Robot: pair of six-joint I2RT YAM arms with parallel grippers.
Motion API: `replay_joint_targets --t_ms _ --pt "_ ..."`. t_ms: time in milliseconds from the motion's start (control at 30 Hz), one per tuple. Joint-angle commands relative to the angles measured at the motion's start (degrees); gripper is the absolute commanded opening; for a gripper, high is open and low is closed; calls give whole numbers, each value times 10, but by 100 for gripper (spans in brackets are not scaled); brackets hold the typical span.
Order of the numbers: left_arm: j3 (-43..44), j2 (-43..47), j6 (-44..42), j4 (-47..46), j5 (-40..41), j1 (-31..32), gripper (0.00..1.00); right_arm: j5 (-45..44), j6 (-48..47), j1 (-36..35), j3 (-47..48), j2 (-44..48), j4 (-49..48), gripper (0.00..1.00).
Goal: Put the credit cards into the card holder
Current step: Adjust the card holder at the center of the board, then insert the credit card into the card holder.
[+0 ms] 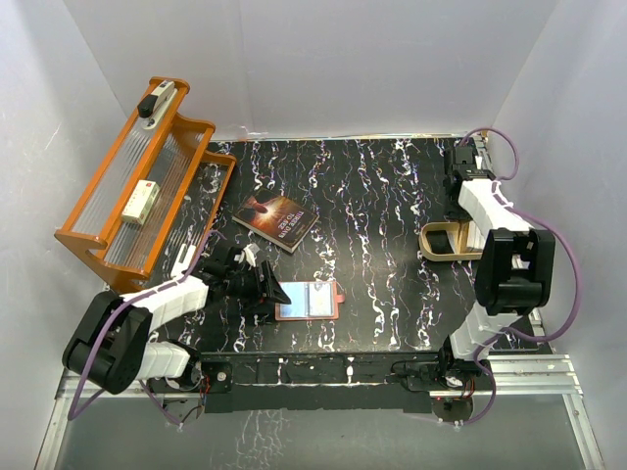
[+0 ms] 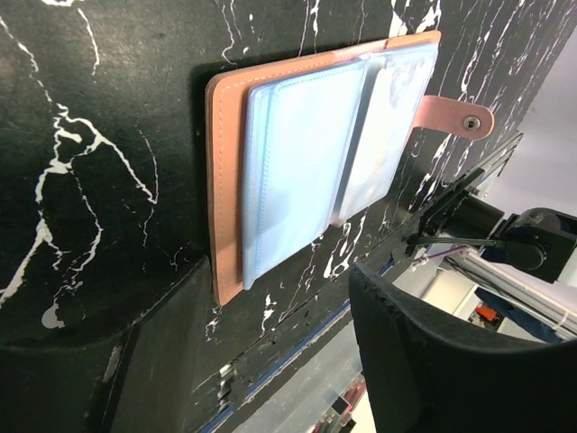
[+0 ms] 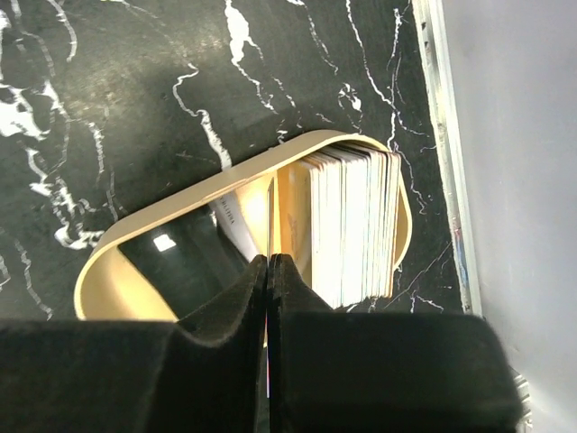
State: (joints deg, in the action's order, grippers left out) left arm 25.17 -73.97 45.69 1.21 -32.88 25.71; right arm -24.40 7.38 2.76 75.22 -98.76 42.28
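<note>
Credit cards [image 3: 352,225] are the goal, and our right tool [image 3: 269,262] has hold of one. Its jaws are clenched flat together, and the pinched card [image 3: 271,212] shows as a thin edge running out from between the tips. It stands on edge inside the beige-gold tin [image 3: 117,257], and the other credit cards stand packed just beside it in the same tin. The tin sits well to the right of the card holder [image 1: 309,301] and a little farther from our bases.

We judge the step in hand to be drawing this one card out. To do it well we lift straight up along the card's own plane, so it neither drags its neighbours nor tips the light tin. The hold is only at the tips on a slick sliver, so we go slowly and check that one card, not two, comes away.

Our left tool [image 1: 271,290] hangs released and empty just beside the left edge of the card holder. The card holder lies opened flat on the desk [image 1: 392,196], clear sleeves up and snap tab [image 2: 455,115] on its right side. From there we could pin the cover down while the card is fed in. We cannot tell which way the sleeves open.
</note>
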Motion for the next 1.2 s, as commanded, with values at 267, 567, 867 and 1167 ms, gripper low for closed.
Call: replay_joint_targets --t_ms 267,567,867,1167 --pt "-39 0 72 -82 -62 7 59 42 79 -118 40 128 27 0" --pt "6 46 21 18 23 6 52 69 130 -247 -5 202 -4 0" --pt "30 40 7 36 65 7 0 190 206 -353 -101 242 -110 0" --pt "16 23 11 -2 52 7 0 316 269 -412 -195 252 -229 0"
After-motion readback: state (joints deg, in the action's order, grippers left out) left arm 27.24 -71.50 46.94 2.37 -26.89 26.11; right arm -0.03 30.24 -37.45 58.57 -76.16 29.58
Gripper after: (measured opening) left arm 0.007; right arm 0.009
